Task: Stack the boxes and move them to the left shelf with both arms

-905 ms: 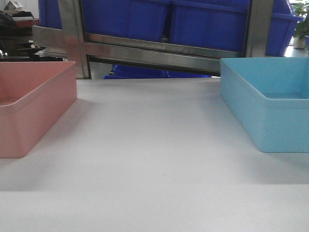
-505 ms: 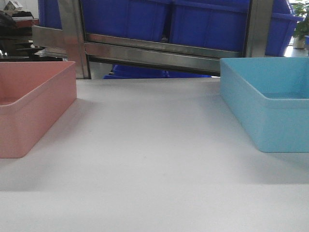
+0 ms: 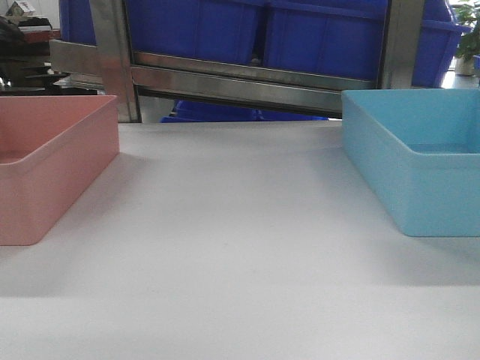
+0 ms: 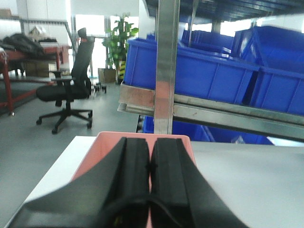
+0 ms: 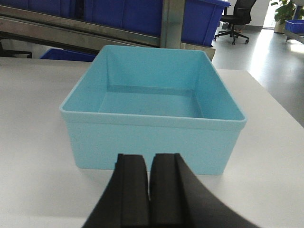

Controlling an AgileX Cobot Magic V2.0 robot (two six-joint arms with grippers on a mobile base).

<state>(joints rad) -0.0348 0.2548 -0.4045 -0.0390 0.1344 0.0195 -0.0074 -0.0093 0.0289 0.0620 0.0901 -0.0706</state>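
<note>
left gripper point(image 4: 150, 142): the fingers are seen pressed flat together, with no gap at the seam. the salmon pink bin point(image 4: 186, 145) is found directly ahead of the fingertips and slightly below them, and is largely covered by them. whether it is touched cannot be determined. straight beyond the bin a steel upright point(image 4: 166, 66) is recorded. the steel rack crossbar point(image 4: 228, 114) runs off ahead to the right, with dark blue crates point(image 4: 204, 76) carried above it. an office chair point(image 4: 71, 90) is noted far ahead to the left.

right gripper point(image 5: 149, 159): the fingers are likewise closed against each other. the light turquoise bin point(image 5: 152, 137) is located just ahead of the fingertips, with its near wall presented square to them. contact cannot be confirmed.

front view: both bins are observed upright on the white tabletop point(image 3: 240, 247), well apart and unstacked, with the rack behind them.
</note>
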